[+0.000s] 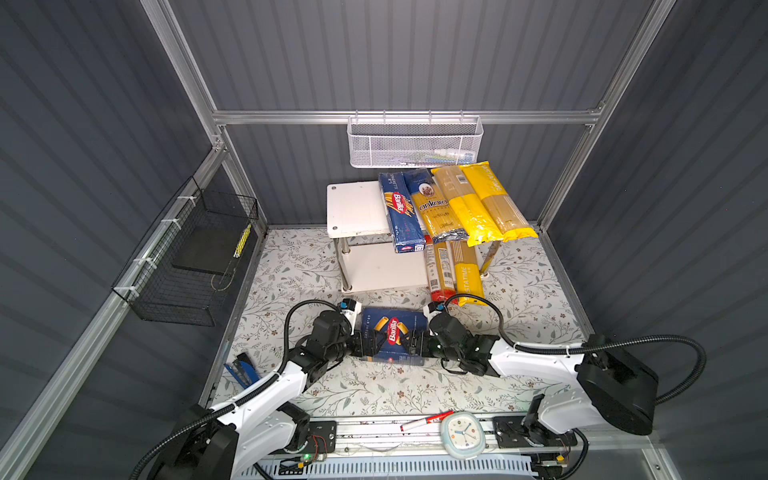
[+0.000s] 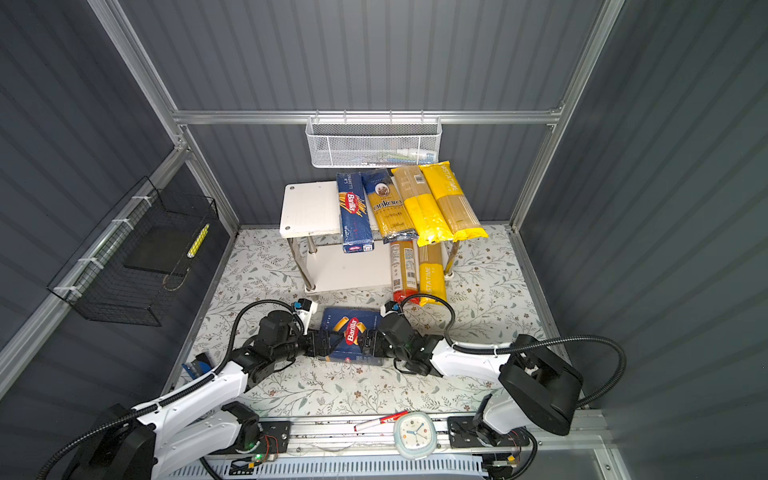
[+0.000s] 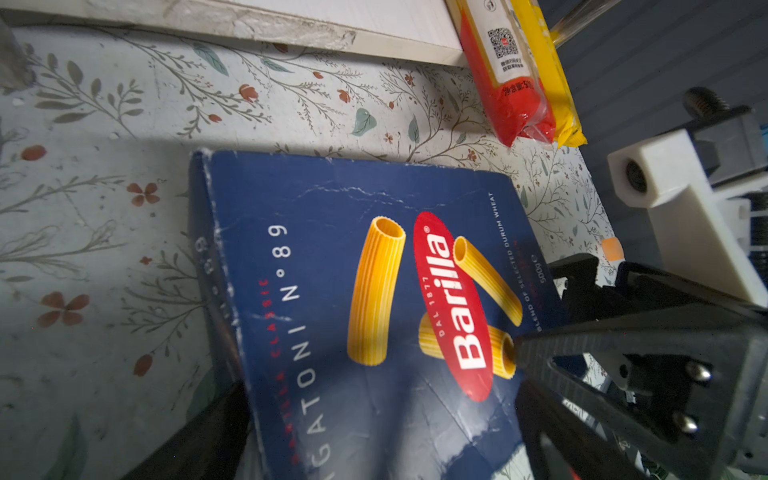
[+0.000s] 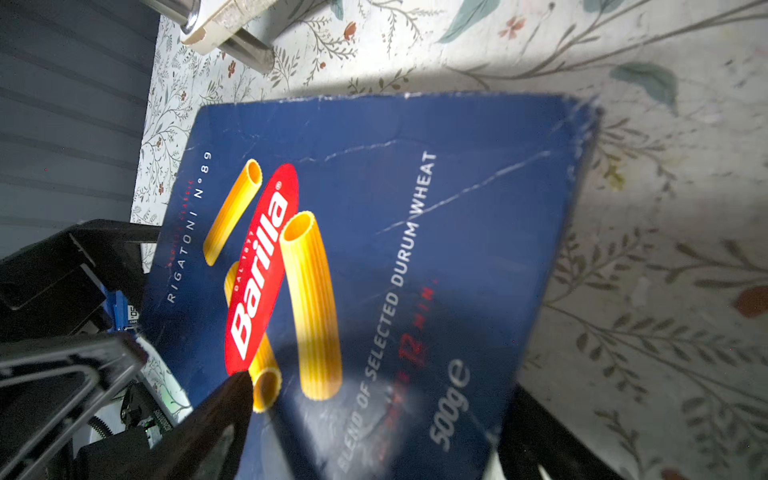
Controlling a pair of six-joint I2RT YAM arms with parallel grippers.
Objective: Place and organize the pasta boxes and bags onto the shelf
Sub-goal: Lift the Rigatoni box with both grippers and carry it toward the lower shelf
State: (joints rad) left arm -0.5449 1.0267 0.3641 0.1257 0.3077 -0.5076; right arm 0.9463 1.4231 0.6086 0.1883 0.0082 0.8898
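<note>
While your left arm point(image 1: 266, 390) runs low from the near rail over the floral mat point(image 1: 374, 395) and bends inward, your right arm point(image 1: 532, 365) mirrors it. Both wrists are turned so the two pincers face each other across the rigatoni box point(image 1: 395, 322).

In both top views the left gripper point(image 1: 372, 345) sits at the box's left end and the right gripper point(image 1: 415, 345) at its right end.

Left wrist view: jaws wide, box end between them. One finger point(image 3: 582, 349) lies over the printed face beside the red logo, and the other finger point(image 3: 208, 440) sits low at the box's side panel.

Right wrist view, same story: jaws wide, one finger point(image 4: 224, 419) over the face by the logo, the other finger point(image 4: 544, 449) past the opposite edge. You can't tell from these whether either pair actually presses the carton.

The box lies flat, logo up, on the mat near the front of the shelf point(image 1: 353, 208) but apart from it. Its long axis looks left-right, gripper to gripper, with the lettering running near to far.

Farther back, on the lower board, the red-ended bag point(image 1: 438, 266) and a PASTATIME bag point(image 1: 467, 276) lie side by side, ends poking out toward you.

On the top board, left to right, are the spaghetti box point(image 1: 401, 212), the ankara bag point(image 1: 434, 208), a PASTATIME bag point(image 1: 471, 208) and another PASTATIME bag point(image 1: 498, 199). All have their long axes near-far, front ends overhanging.
</note>
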